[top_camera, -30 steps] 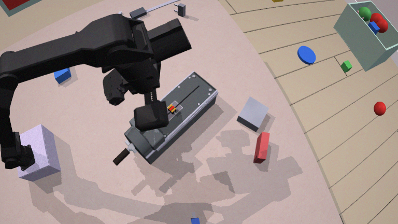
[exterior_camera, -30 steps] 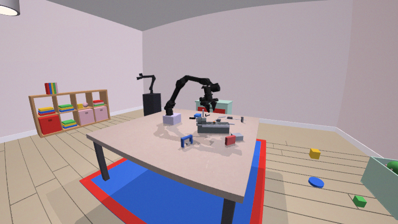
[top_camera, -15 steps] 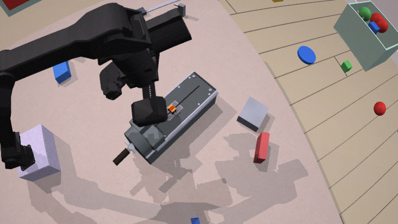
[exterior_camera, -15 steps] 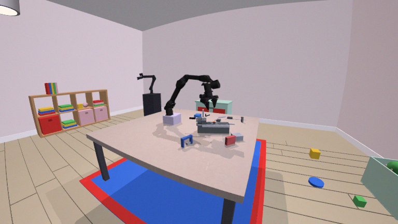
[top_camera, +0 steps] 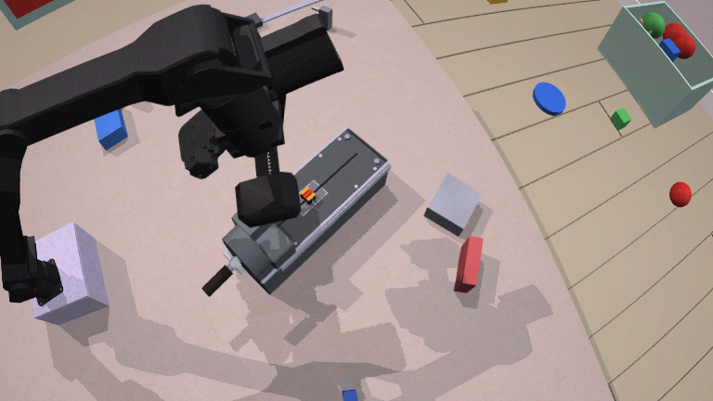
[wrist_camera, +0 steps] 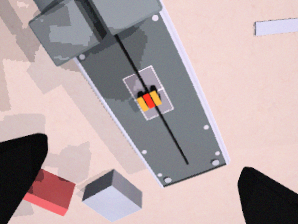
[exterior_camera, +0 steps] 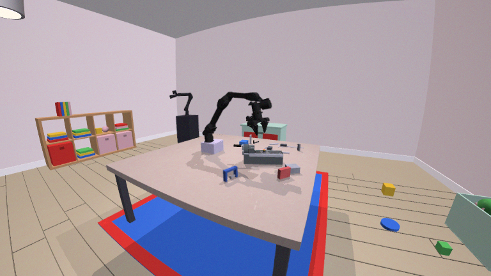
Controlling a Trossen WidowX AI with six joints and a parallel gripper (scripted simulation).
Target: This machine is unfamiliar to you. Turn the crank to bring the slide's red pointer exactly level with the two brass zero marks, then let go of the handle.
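The grey machine [top_camera: 343,189] [exterior_camera: 262,159] [wrist_camera: 187,125] lies on the table. Its crank handle [top_camera: 217,280] [exterior_camera: 237,145], a dark grip, sticks out past the housing end. In the wrist view the red pointer [wrist_camera: 149,100] sits between the two brass marks [wrist_camera: 141,104] [wrist_camera: 157,97], looking about level with them; any tiny offset is too small to tell. A clear window frames them. My gripper [exterior_camera: 260,132] [wrist_camera: 145,161] is wide open and empty, above the machine and clear of the handle. The handle is outside the wrist view.
A grey block [top_camera: 453,199] [exterior_camera: 293,168] [wrist_camera: 112,202] and a red block [top_camera: 469,262] [exterior_camera: 284,172] [wrist_camera: 52,195] stand in front of the machine. A blue block [top_camera: 110,129] [exterior_camera: 243,142] lies on its other side. A blue arch [exterior_camera: 230,168] stands nearer the table's front edge.
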